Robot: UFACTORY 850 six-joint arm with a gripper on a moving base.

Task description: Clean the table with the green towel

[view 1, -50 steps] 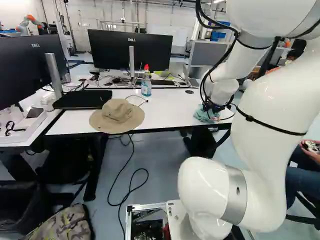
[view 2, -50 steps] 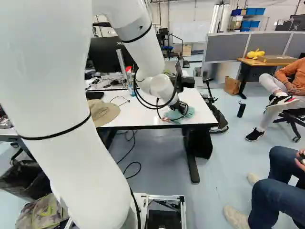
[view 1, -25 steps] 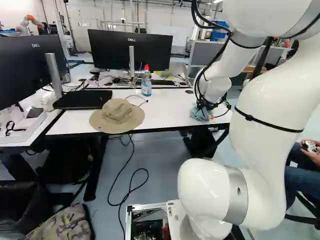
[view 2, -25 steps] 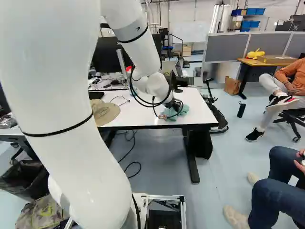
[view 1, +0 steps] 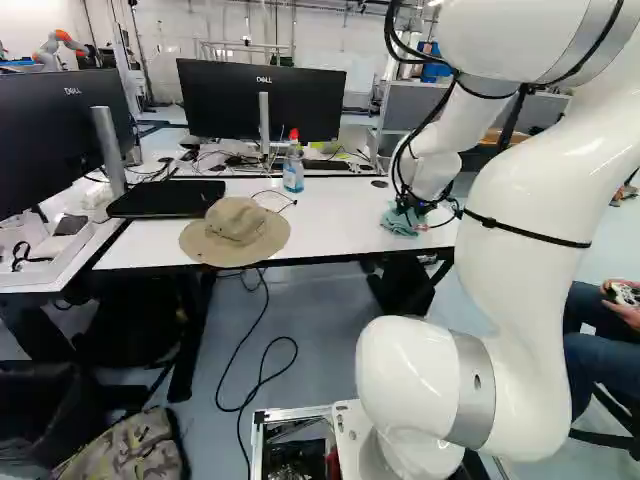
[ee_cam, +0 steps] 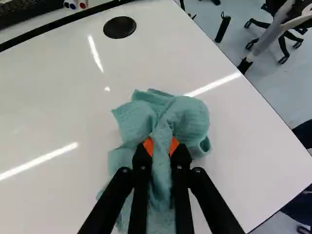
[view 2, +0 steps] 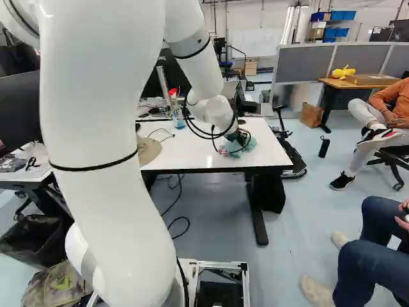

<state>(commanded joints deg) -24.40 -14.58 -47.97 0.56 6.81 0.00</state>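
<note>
Well, claw (view 1: 412,207) pinches green towel (ee_cam: 187,119), probably touching table (view 1: 335,222) near edge; white top runs toward hat (view 1: 235,222).

brightly lit, with soft highlights along the smooth white robot arm (view 1: 540,200). in the wrist view, glares in narrow white streaks and one small spot off the glossy white worktop (ee_cam: 53,107). darkens to deep shadow underneath in both base views.

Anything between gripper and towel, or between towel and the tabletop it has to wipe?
Nothing between gripper and towel: its jaws are shut on it. Nothing visible blocks the tabletop right around it. Further left in the left base view, the hat, bottle and thin cable would likely obstruct a wider wipe.
</note>
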